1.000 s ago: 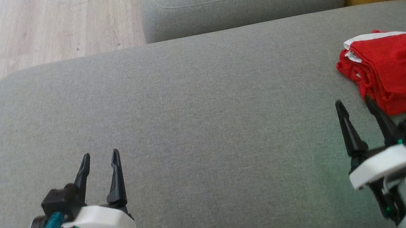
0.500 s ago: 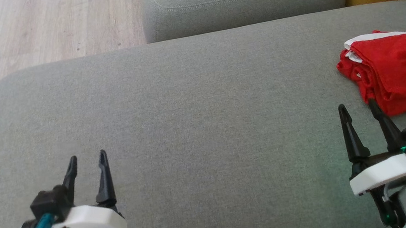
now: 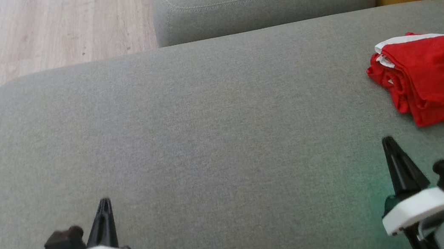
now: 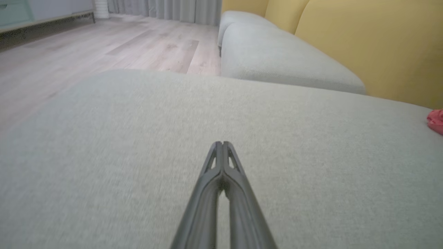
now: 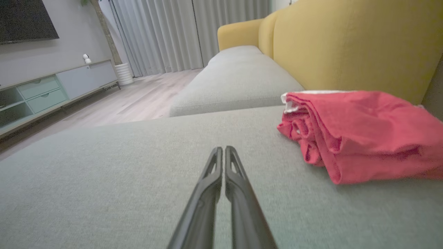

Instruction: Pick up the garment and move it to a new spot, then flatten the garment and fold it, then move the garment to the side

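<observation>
Jersey [image 3: 434,75], red, is lying folded at right side of grey sofa cushion [image 3: 204,122], ahead and to right of my right jaws, not touching; long side running across head view. Right arm is sitting nearer; left jaws are hanging farther off. Both pairs are resting pressed together, empty, pointing forward. I am judging it already set aside.

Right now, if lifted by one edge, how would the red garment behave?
Probably floppy: the garment lies in soft, creased folds, so it would likely unfold and hang. Likely light, the layers look thin. Pushed on the textured cushion, it may bunch, not slide.
</observation>
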